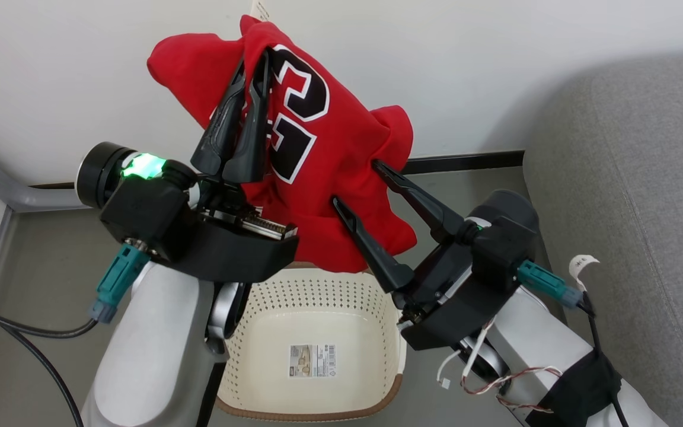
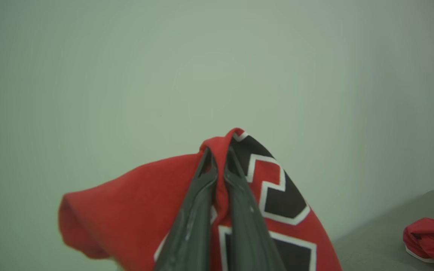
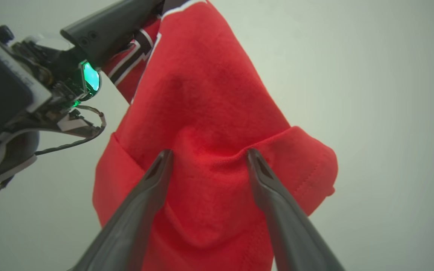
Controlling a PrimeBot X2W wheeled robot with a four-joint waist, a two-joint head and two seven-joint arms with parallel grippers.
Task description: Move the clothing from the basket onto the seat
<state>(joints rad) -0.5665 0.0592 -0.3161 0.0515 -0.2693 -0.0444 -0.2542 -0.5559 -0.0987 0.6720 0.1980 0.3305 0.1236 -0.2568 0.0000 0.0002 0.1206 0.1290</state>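
The left claw pinches only a thin fold of the red "23" jersey above the basket beneath it, the right claw spread against the cloth, so swinging toward the seat at its right may shake the jersey loose.

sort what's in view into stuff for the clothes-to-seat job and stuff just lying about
For the job:
red jersey, pinched in the left gripper
right gripper, open beside the jersey
cream basket
grey seat
second red garment, lying on grey fabric

Just there:
sticker label inside the basket
black cable
dark skirting
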